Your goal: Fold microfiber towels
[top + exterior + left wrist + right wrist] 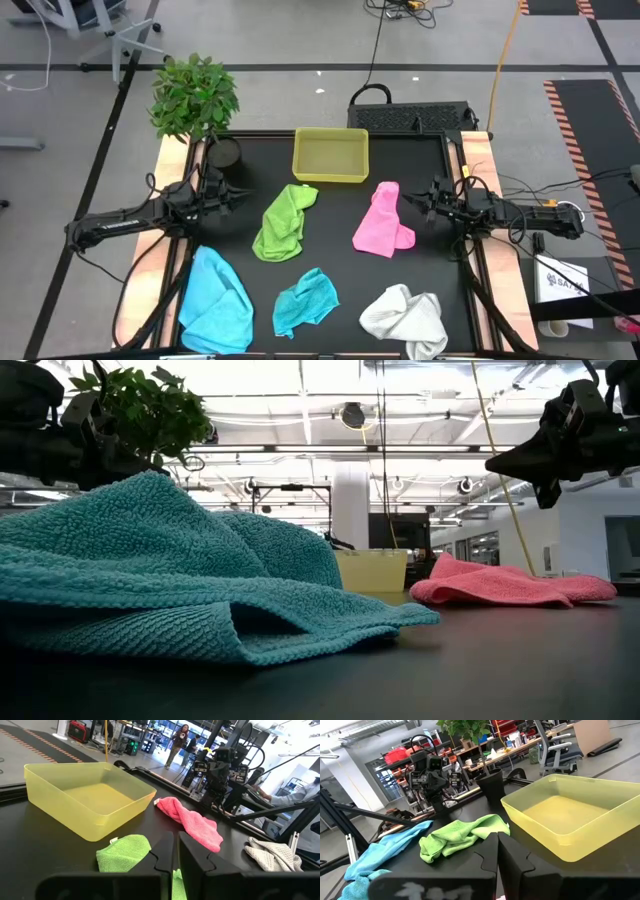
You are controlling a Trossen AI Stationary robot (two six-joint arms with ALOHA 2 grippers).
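Black table (335, 215) carries all five microfiber towels, none folded yet, so the job reads as not begun. Light blue towel (214, 300) is the biggest heap, at the near left corner; the white towel (405, 318) is bunched at near right; the lime green towel (283, 222) lies crumpled in the middle, just in front of the yellow-green plastic tray (331, 156); the pink towel (384, 220) sits to its right; the teal towel (305, 301), the smallest heap, lies near the front edge between blue and white. A potted plant (194, 97) stands at the far left corner. Left gripper (250, 194) hangs over the left edge, arm stretched level, tip aimed at the green towel, fingers pressed together on nothing. Right gripper (408, 200) mirrors it from the right edge, beside the pink towel, claw likewise closed and empty. Both sit clear of the cloth. My guess: the next move calls for one claw to spread, drop to a towel's edge, and pull it flat before any fold.
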